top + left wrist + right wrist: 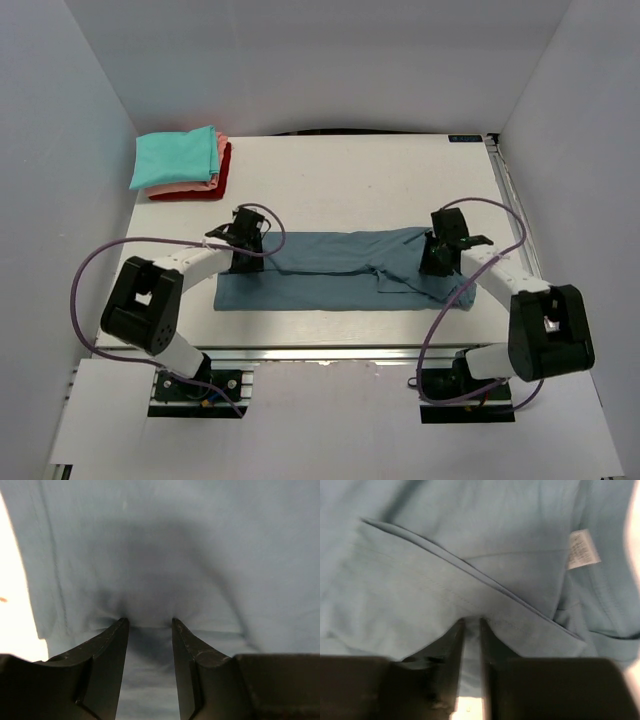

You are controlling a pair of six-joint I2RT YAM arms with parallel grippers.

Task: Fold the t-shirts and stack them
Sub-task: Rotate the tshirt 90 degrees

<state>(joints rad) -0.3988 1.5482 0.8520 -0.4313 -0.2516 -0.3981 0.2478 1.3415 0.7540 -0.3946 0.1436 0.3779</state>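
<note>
A slate-blue t-shirt (330, 270) lies as a long folded band across the near half of the table. My left gripper (244, 263) stands on its left end; in the left wrist view its fingers (148, 621) are apart, tips pressed into the cloth (200, 555), which puckers around them. At the shirt's right end my right gripper (432, 267) has nearly closed jaws (471, 621) just starting to open over a hemmed fold (420, 590). A white tag (583, 549) shows beyond it. Teal (176, 158), salmon-pink (207, 183) and red (196, 193) t-shirts sit folded in a stack at the back left.
The white table (380, 170) is boxed in by pale walls on the left, back and right. Purple cables loop from both arms. The table's near edge runs just in front of the blue shirt.
</note>
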